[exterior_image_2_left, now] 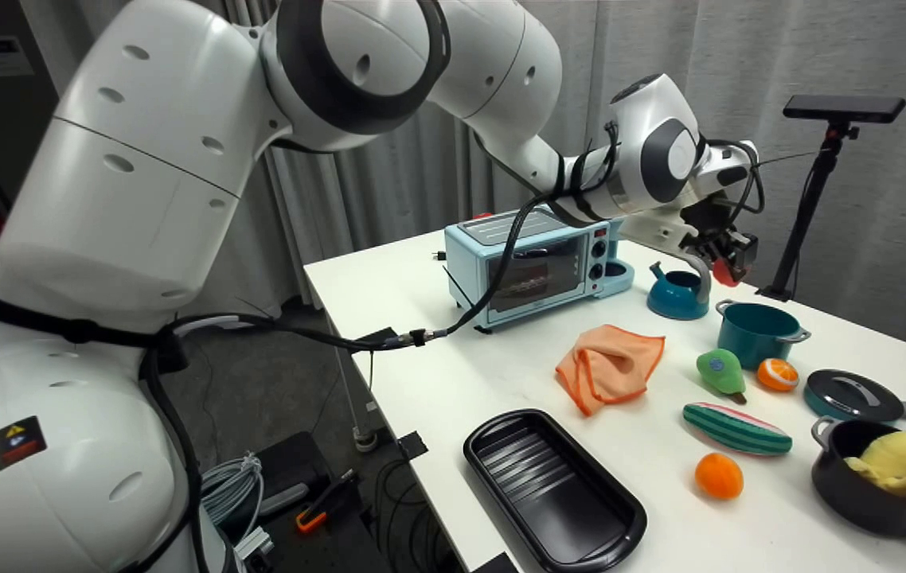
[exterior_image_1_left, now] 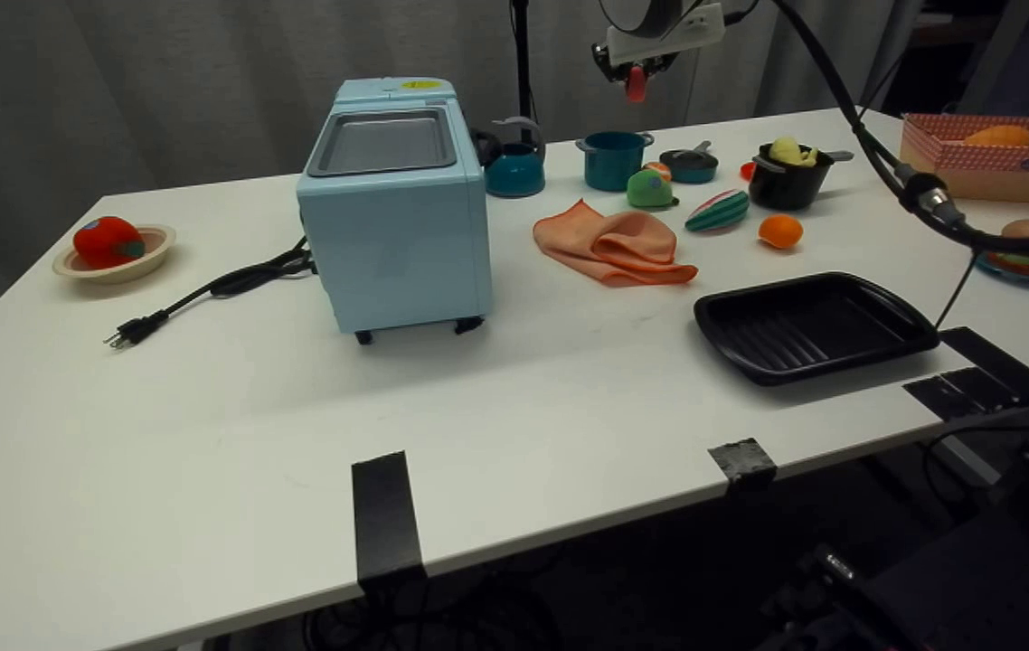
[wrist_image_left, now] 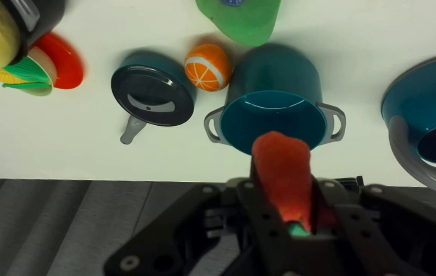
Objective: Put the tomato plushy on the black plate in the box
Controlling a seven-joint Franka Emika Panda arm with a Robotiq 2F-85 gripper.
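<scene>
I am clenching a red soft toy [wrist_image_left: 281, 168] in my pincer [wrist_image_left: 284, 182], midair. At its twelve o'clock in the wrist view, a teal pot [wrist_image_left: 275, 74] is standing; at seven in an exterior view, the black tray [exterior_image_2_left: 583, 516] is lying.

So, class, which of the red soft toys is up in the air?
The toy pinched between the jaws; the other red one sits on the tan plate.

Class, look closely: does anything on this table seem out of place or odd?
Yes: the power cord beside the blue toaster oven lies loose, its plug connected to nothing, and the orange cloth lies rumpled rather than folded flat. No spill is visible.
</scene>
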